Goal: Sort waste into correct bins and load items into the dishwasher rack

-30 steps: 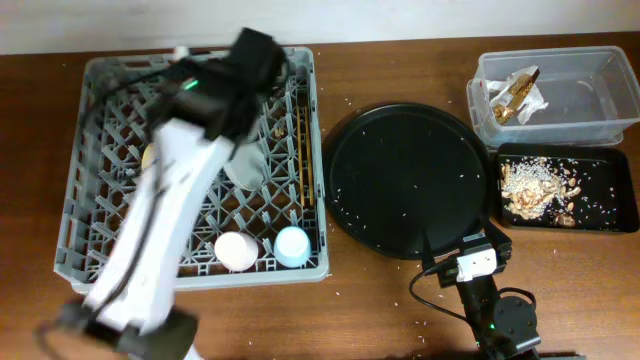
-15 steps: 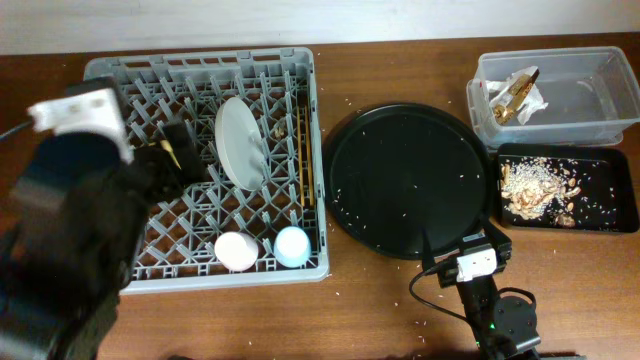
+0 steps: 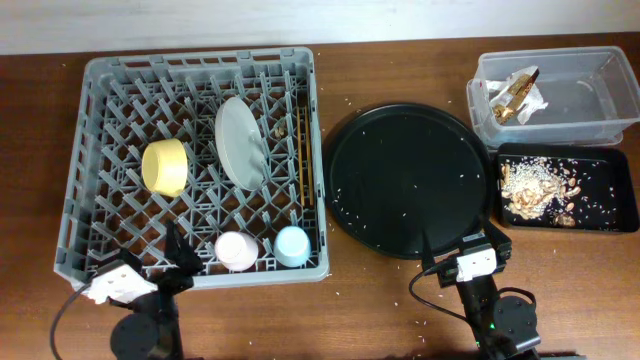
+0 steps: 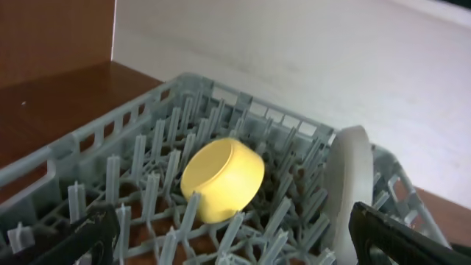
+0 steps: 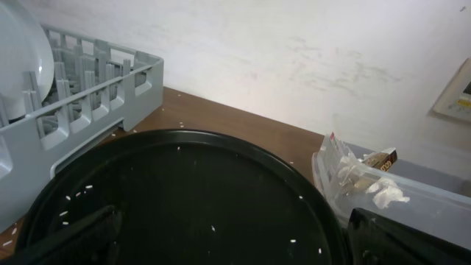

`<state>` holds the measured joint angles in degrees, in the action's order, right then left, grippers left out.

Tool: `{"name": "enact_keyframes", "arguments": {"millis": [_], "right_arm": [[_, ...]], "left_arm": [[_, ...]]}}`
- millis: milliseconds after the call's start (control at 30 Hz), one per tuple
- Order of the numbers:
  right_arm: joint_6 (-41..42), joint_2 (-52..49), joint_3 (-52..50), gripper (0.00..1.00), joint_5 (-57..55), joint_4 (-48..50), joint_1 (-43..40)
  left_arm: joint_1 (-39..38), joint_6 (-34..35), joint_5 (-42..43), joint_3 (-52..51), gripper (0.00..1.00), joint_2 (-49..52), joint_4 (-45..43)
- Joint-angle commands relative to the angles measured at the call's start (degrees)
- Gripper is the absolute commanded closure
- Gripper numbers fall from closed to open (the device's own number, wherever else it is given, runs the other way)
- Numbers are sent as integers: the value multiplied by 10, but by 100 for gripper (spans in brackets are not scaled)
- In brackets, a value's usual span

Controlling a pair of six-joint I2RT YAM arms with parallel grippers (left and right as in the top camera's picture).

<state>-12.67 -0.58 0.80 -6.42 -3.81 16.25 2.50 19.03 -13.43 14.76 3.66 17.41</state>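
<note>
The grey dishwasher rack (image 3: 95,150) holds the yellow bowl (image 3: 165,167) on its side, the pale plate (image 3: 240,142) standing on edge, the chopsticks (image 3: 303,155), the pink cup (image 3: 237,250) and the blue cup (image 3: 291,245). My left gripper (image 3: 150,275) is open and empty at the rack's front edge. In the left wrist view it (image 4: 235,239) faces the bowl (image 4: 221,179) and the plate (image 4: 346,184). My right gripper (image 3: 460,245) (image 5: 235,246) is open and empty at the front of the round tray. The napkin and wrapper (image 3: 515,92) lie in the clear tub (image 3: 590,110). Food scraps (image 3: 535,188) lie in the shallow black tray (image 3: 610,215).
A large round black tray (image 3: 410,180) with scattered rice grains sits between the rack and the bins; it fills the lower part of the right wrist view (image 5: 191,199). Crumbs dot the brown table (image 3: 380,300). A white wall runs along the back edge.
My left arm has pulled back from over the rack to its front edge. The yellow bowl stays in the rack. The right arm has not moved.
</note>
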Motion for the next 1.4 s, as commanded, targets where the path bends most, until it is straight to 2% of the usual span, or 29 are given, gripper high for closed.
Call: {"name": "enact_keyframes", "arguments": {"millis": [0, 67, 100, 333, 400, 433, 500, 1367], "right_arm": [[-2, 4, -5, 2, -3, -2, -2], [-2, 4, -5, 2, -3, -2, -2], [-2, 4, -5, 1, -3, -2, -2], [-2, 4, -5, 1, -3, -2, -2], [-2, 4, -5, 2, -3, -2, -2], [-2, 4, -5, 1, -3, -2, -2], [-2, 4, -5, 2, -3, -2, -2], [-2, 4, -5, 2, -3, -2, -2]], "left_arm": [[4, -7, 8, -73, 1, -34, -65], [4, -6, 20, -144, 1, -34, -159], [3, -5, 21, -143, 1, -34, -139], [3, -5, 20, -143, 1, -34, -142], [3, -5, 12, -143, 1, -34, -221], [3, -5, 12, -143, 1, -34, -217], [3, -5, 13, -143, 1, -34, -137], [3, -5, 21, -142, 1, -34, -137]]}}
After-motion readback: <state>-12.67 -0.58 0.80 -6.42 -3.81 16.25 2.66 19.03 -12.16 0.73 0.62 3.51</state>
